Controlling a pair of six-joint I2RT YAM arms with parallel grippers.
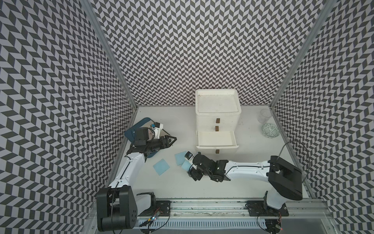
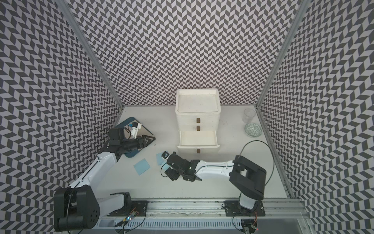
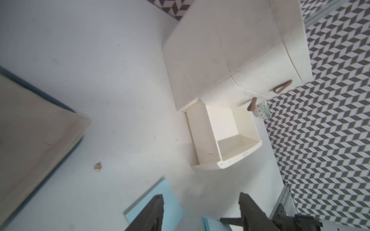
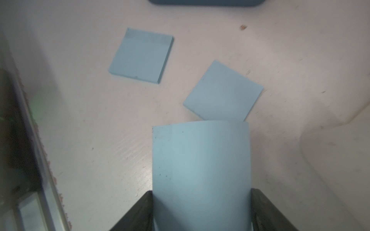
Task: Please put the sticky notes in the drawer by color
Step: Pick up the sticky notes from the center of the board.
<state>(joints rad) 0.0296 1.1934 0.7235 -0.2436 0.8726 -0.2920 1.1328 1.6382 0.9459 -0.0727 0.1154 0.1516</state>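
While wide apart and empty, left tool [image 3: 200,195]; right tool [image 4: 201,192] tight on curled blue sticky note [image 4: 200,156].

The sticky notes [image 4: 141,56] are matt pale blue paper; the sticky note [image 4: 200,170] low in the right wrist view bends in a smooth curve. The drawer [image 1: 217,119] is smooth white plastic, dully shiny and scuffed, with matt brown handles [image 1: 217,121]. The table [image 1: 253,150] is matt white, scratched and speckled.
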